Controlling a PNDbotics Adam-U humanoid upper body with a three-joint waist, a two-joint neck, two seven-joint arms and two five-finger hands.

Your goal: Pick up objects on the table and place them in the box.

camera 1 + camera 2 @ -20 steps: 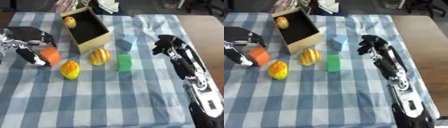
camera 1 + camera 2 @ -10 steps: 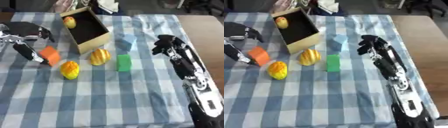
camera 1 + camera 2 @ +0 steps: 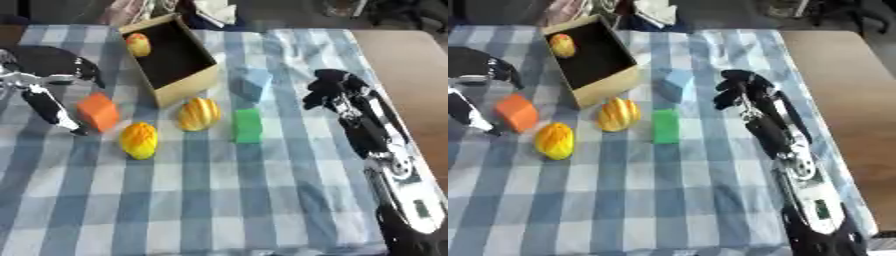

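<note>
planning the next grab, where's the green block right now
The green block lies near the table's middle, just right of the striped croissant and below the light blue block.

Left hand [image 3: 48, 97], fingers extended downward, just left of the orange block [image 3: 98, 112]. Right hand [image 3: 332, 90], fingers curled, holding nothing, well right of that block, forearm trailing toward the viewer.

Black right robot hand [image 3: 331, 90], silver-jointed black forearm, black-and-silver left robot hand [image 3: 44, 92]
</note>
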